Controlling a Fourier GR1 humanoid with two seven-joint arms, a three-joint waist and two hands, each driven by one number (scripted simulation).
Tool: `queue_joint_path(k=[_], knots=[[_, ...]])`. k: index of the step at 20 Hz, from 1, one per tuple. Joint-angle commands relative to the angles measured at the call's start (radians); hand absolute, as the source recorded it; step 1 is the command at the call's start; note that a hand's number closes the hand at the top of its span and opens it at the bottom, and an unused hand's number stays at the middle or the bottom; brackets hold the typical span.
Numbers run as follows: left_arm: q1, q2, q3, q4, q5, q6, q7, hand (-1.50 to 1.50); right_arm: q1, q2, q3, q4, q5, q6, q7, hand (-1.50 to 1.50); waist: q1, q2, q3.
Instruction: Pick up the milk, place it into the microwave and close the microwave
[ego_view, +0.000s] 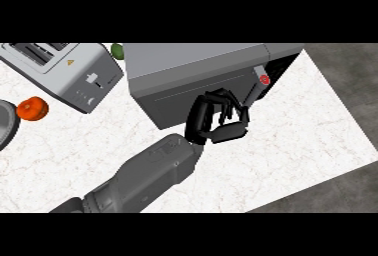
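Note:
The grey microwave (196, 62) stands at the back of the white counter (295, 140). Its door panel (184, 100) faces me and looks swung in against the body, with a red button (264, 78) beside it at the right. My left hand (218, 122) is at the door's front, its fingers curled and touching the panel, with nothing held that I can see. No milk shows anywhere. The right hand is out of the picture.
A silver toaster (63, 70) stands at the back left. A red-orange fruit (32, 108) lies in front of it, beside a dark round rim (4, 125) at the left edge. A green thing (117, 49) peeks out behind the microwave. The counter ends at the right over dark floor (347, 75).

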Motion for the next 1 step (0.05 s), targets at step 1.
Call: queue_joint_path(k=[1], knots=[[-0.108, 0.0, 0.042, 0.079, 0.021, -0.012, 0.036, 1.5, -0.011, -0.016, -0.001, 0.042, -0.002, 0.021, -0.004, -1.5, -0.006, 0.011, -0.001]])
